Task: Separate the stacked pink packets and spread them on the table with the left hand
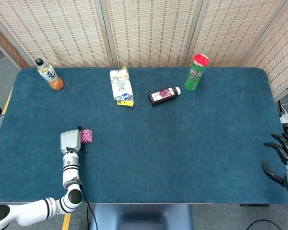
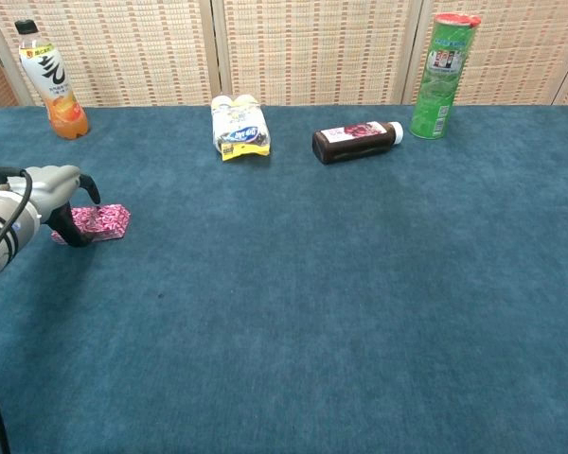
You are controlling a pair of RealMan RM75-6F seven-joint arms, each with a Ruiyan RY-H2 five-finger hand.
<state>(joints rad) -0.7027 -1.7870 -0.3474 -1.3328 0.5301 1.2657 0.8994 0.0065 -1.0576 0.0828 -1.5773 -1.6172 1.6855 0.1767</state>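
Backdrop: woven screens behind a blue-carpeted bench [image 1: 182, 139].

Head view: left hand [image 1: 71, 142] near the bench's left front, fingers bent down onto the packets [image 1: 87, 136], which show just right of it and touching. Right hand [image 1: 284, 155] at the right edge, fingers spread, grasping nothing.

Chest view: left hand [image 2: 49, 194] presses dark fingertips on the packets [image 2: 99, 221], left end covered. Whether it pinches them, cannot tell.

Risk: the stack may slide as one under a flat press, leaving the layers unseparated.

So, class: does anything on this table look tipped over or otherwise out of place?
Yes: the dark bottle with the white cap lies on its side mid-table, while the orange drink bottle and green canister stand upright.
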